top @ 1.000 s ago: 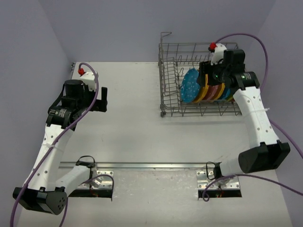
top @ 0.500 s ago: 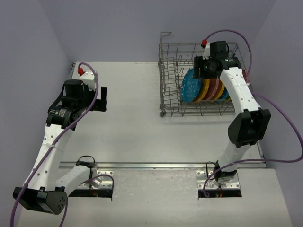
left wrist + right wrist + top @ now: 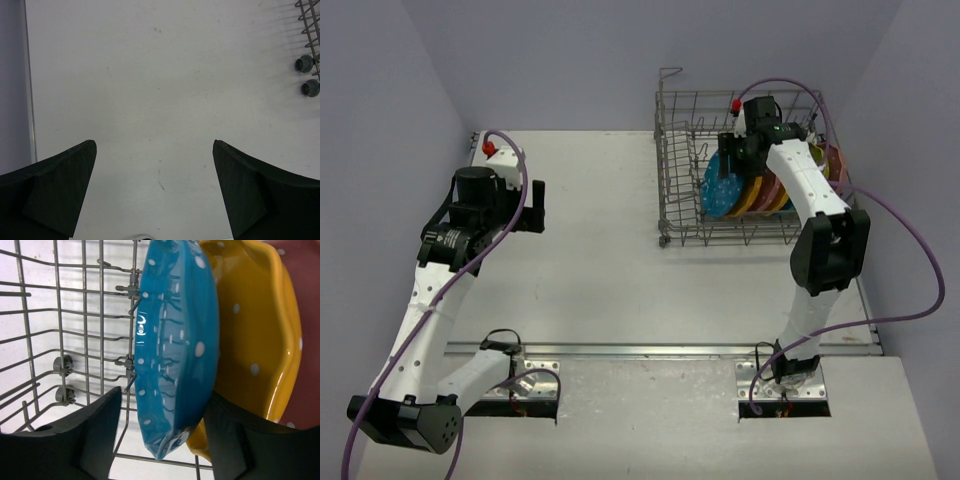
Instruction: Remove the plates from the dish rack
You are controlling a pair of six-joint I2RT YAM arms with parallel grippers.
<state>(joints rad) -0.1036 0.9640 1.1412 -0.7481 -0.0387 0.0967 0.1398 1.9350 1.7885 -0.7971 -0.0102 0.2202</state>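
Observation:
The grey wire dish rack point(image 3: 678, 195) stands at the back right of the table. Several dotted plates stand on edge in it: the teal-blue plate point(image 3: 722, 186) leftmost, then an orange-yellow plate point(image 3: 752, 196) and a pink plate point(image 3: 772, 192). My right gripper point(image 3: 732, 152) is open over the rack. In the right wrist view its fingers point(image 3: 95, 432) straddle the top rim of the teal-blue plate point(image 3: 175, 350), one on each side, with the orange-yellow plate point(image 3: 255, 335) just behind. My left gripper point(image 3: 535, 210) is open and empty above bare table at the left.
The rack's taller left wire wall point(image 3: 665, 170) rises beside the teal plate. In the left wrist view, the rack's round feet point(image 3: 306, 75) show at the upper right, above the white table point(image 3: 160, 100). A metal rail point(image 3: 620, 350) runs along the table's near side.
My right arm has swung left over the rack, bringing the gripper from above the middle plates down to the teal-blue plate's rim. The left arm has not moved.

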